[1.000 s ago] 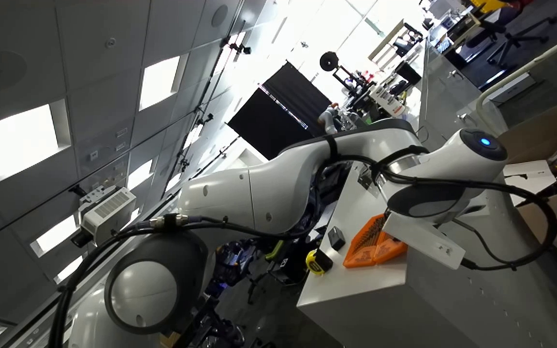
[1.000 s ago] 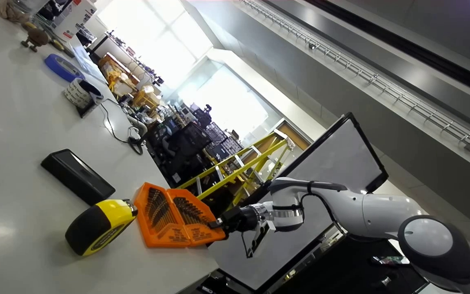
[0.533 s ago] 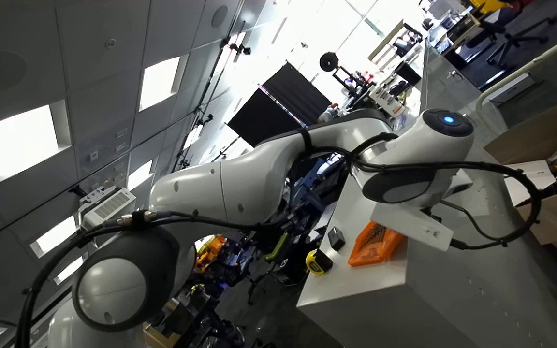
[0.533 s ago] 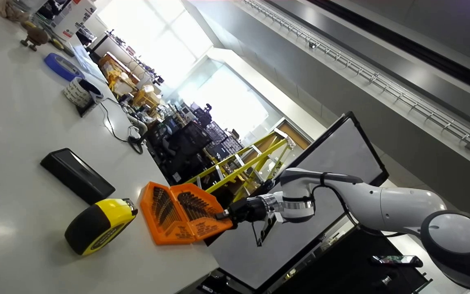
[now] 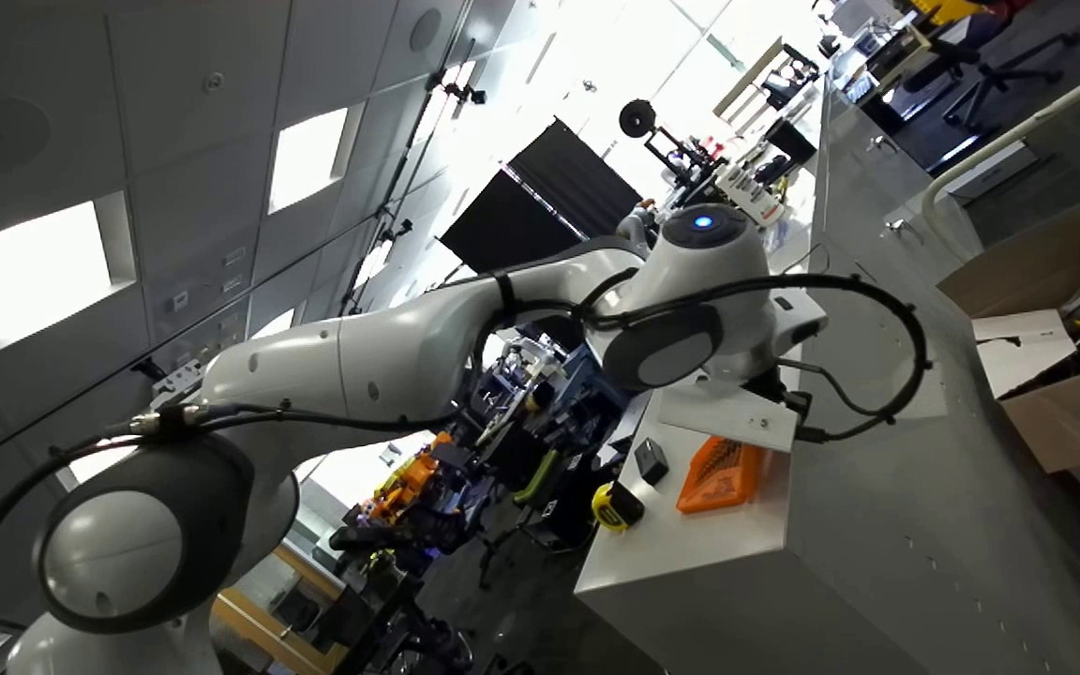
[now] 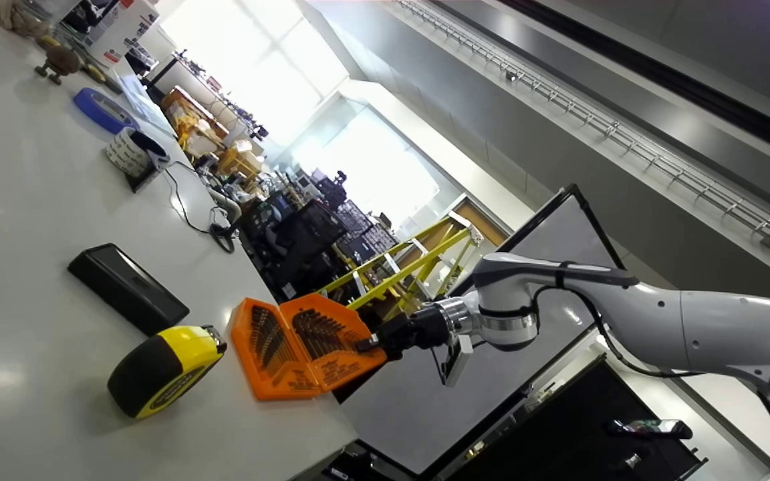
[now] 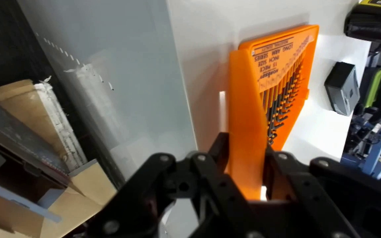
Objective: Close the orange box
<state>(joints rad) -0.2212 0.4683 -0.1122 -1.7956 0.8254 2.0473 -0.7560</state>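
The orange box (image 6: 278, 384) lies open like a book near a corner of the white table. It also shows in an exterior view (image 5: 720, 478) and in the wrist view (image 7: 278, 54). Both halves hold rows of dark hex keys. One half lies on the table; the other half is tilted up at an angle. My gripper (image 6: 371, 342) is at the raised half's outer edge. In the wrist view my gripper (image 7: 246, 150) has one finger on each side of that raised half and is shut on it. In an exterior view the fingers are hidden behind the wrist.
A yellow and black tape measure (image 6: 168, 371) and a black box (image 6: 127, 287) stand beside the orange box. The table edge (image 7: 187, 99) runs close to the raised half. Cardboard boxes (image 5: 1065, 412) stand lower down beside the table. Blue tape (image 6: 104, 110) lies farther along the table.
The gripper has moved up with the box's held half, which is now tilted more steeply. The box has slid slightly along the table. The arm has swung over with it.
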